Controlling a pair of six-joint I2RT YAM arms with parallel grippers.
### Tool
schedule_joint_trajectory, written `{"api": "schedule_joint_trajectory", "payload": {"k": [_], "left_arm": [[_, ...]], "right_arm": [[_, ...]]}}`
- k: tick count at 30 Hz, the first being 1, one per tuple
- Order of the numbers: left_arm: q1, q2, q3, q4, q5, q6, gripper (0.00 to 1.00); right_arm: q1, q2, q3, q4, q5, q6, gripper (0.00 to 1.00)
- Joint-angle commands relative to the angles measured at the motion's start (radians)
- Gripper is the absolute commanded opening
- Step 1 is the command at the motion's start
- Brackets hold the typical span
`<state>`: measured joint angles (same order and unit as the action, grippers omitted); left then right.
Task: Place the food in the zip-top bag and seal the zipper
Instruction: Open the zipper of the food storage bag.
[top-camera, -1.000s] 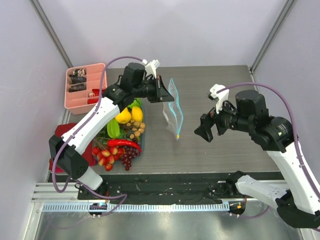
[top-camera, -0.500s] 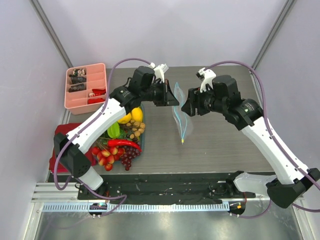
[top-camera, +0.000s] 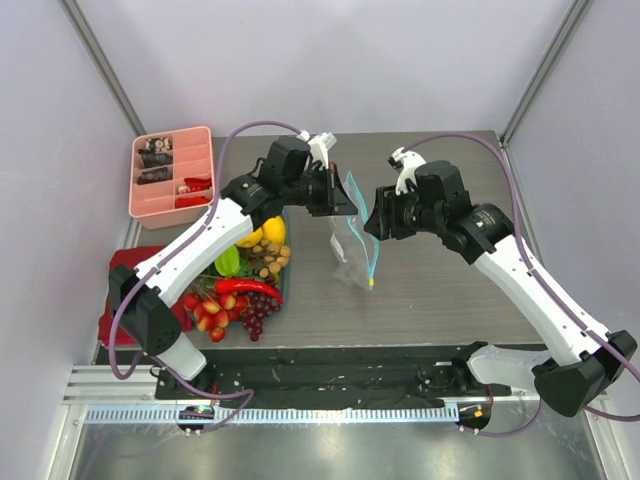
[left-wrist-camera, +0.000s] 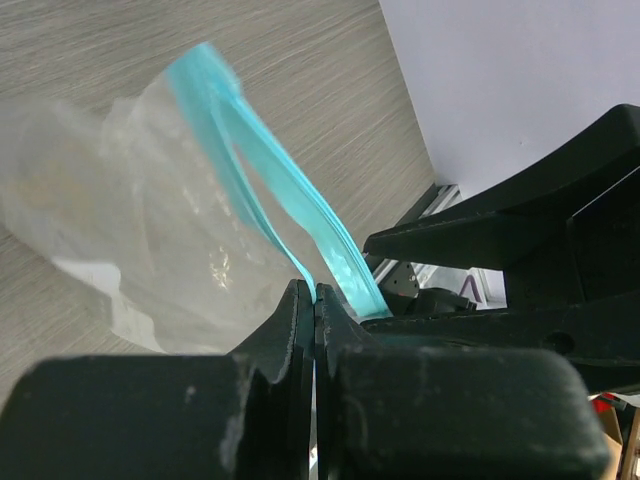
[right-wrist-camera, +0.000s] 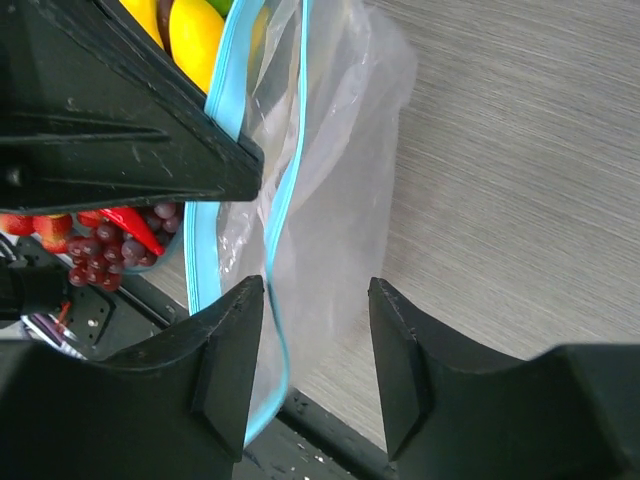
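At the left of the bench (top-camera: 450, 290) the food (top-camera: 240, 265) lies heaped, none of it bagged. Just right of it, the left gripper (left-wrist-camera: 315, 300) is clamped on one lip of the zipper (left-wrist-camera: 270, 190), hanging the zip-top bag (top-camera: 352, 250) above mid-bench. The right gripper (right-wrist-camera: 312, 300) stands spread astride the other lip. Closing on bare film or on both lips would likely slip or keep the mouth shut. Since half a second ago, it has come nearer and the bag's body has billowed leftward.

One zip-top bag (top-camera: 349, 250), two lemons (top-camera: 273, 228), one red chili (top-camera: 248, 287), one pink tray (top-camera: 152, 207)
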<state>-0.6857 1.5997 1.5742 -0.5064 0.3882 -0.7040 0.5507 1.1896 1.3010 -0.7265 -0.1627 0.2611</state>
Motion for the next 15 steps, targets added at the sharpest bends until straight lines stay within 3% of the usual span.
{"api": "schedule_joint_trajectory", "payload": {"k": [1, 5, 6, 7, 12, 15], "left_arm": [[0.0, -0.021, 0.02, 0.055, 0.031, -0.018, 0.0], [0.0, -0.014, 0.023, 0.068, 0.04, -0.038, 0.0], [0.0, -0.014, 0.021, 0.071, 0.044, -0.041, 0.0], [0.0, -0.015, 0.018, 0.075, 0.049, -0.042, 0.0], [0.046, -0.055, -0.028, 0.059, 0.078, -0.034, 0.0], [0.112, -0.086, -0.08, 0.003, 0.071, 0.021, 0.0]], "right_arm": [[0.002, -0.007, 0.037, 0.07, -0.027, 0.033, 0.53], [0.003, 0.016, 0.023, 0.087, -0.026, 0.043, 0.49], [0.002, 0.019, 0.017, 0.091, -0.018, 0.041, 0.45], [0.002, 0.022, 0.014, 0.091, -0.005, 0.04, 0.31], [0.0, 0.008, 0.038, 0.059, 0.104, 0.012, 0.02], [-0.014, -0.031, 0.061, 0.0, 0.158, -0.011, 0.01]]}}
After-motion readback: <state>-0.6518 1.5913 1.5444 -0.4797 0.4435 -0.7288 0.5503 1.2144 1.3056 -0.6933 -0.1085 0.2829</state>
